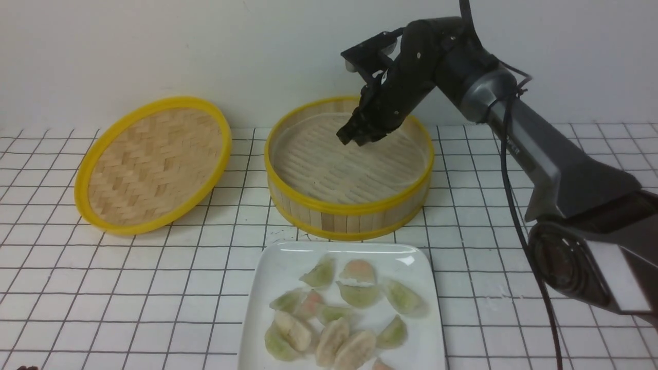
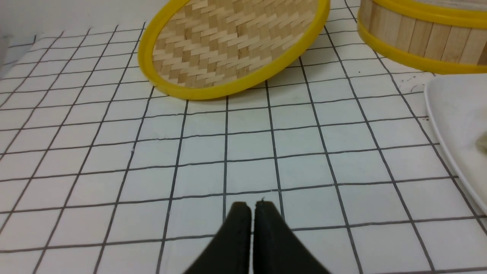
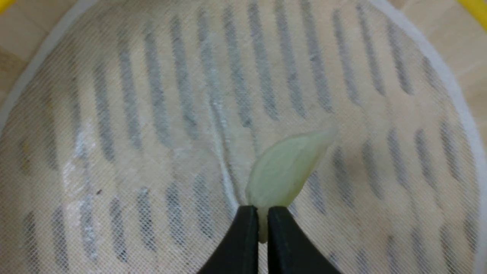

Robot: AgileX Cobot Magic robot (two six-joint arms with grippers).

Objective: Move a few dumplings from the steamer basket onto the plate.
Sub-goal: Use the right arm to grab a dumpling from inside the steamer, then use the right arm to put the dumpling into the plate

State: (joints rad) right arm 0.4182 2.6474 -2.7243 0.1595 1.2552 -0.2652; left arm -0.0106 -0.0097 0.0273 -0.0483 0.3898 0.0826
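Over the steamer basket [image 1: 349, 209], the right tool [image 1: 357, 136] pinches one end of a pale green dumpling [image 3: 283, 171] above the mesh-lined floor. Other dumplings [image 1: 360, 295] lie on the plate [image 1: 288, 262] just in front of the basket. The left tool [image 2: 251, 209], jaws pressed together and empty, sits low over the desk [image 2: 114, 171], the woven lid [image 2: 228, 42] beyond it.
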